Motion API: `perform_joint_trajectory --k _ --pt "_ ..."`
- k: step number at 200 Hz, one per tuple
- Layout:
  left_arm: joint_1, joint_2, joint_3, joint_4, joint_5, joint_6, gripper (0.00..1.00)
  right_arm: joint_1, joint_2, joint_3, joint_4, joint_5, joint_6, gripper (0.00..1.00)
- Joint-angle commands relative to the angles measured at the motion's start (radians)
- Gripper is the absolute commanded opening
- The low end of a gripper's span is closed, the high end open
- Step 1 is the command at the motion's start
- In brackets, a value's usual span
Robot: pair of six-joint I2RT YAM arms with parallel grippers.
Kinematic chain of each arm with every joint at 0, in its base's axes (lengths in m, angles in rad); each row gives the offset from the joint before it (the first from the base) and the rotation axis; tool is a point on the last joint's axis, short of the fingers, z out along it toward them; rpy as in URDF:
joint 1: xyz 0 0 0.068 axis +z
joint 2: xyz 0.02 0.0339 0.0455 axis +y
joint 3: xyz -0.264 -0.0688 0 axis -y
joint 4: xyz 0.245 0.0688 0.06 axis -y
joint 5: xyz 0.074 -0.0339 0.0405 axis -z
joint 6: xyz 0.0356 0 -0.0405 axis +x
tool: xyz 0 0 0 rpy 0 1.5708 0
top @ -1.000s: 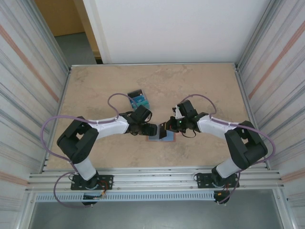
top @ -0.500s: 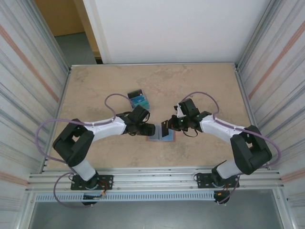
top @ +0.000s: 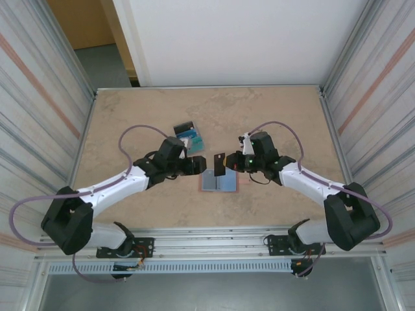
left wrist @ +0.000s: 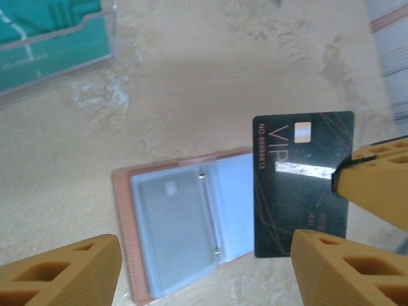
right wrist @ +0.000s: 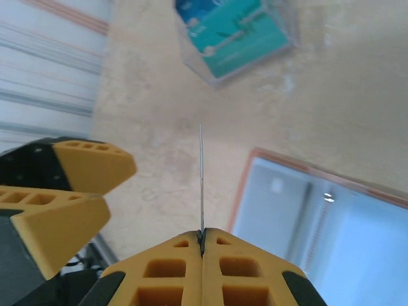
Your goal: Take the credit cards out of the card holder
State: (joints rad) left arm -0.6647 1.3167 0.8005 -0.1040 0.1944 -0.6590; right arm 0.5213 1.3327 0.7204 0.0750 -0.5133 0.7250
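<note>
The salmon-pink card holder (top: 219,183) lies open and flat on the table, its clear blue-grey sleeves (left wrist: 182,229) facing up. My right gripper (top: 228,163) is shut on the edge of a black VIP credit card (left wrist: 299,182) and holds it up above the holder's right page. In the right wrist view that card (right wrist: 201,172) shows edge-on, rising from the closed fingertips (right wrist: 203,245). My left gripper (top: 200,166) hovers open just left of the card with nothing between its fingers (left wrist: 64,271). Blue and teal cards (top: 190,137) lie behind the holder.
The blue and teal cards sit in a clear tray (left wrist: 51,44) at the back left of the holder. The two grippers nearly face each other over the middle of the table. Striped curtain-like walls (top: 39,97) close in both sides.
My right gripper has lifted the black card up and away from the holder. My left gripper has come off the holder and risen.
</note>
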Motion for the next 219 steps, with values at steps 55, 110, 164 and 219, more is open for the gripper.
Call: perform_joint_trajectory --k 55,110,164,219 --pt "0.046 -0.035 -0.045 0.211 0.243 -0.02 0.69 -0.003 -0.071 -0.001 0.145 -0.161 0.033 0.0" --pt "0.052 -0.026 -0.083 0.391 0.357 -0.066 0.65 0.002 -0.073 -0.005 0.243 -0.215 0.081 0.0" --pt "0.053 -0.031 -0.109 0.494 0.393 -0.118 0.35 0.01 -0.035 0.001 0.347 -0.254 0.138 0.0" --pt "0.053 -0.058 -0.135 0.547 0.384 -0.16 0.0 0.022 -0.031 -0.001 0.364 -0.216 0.147 0.06"
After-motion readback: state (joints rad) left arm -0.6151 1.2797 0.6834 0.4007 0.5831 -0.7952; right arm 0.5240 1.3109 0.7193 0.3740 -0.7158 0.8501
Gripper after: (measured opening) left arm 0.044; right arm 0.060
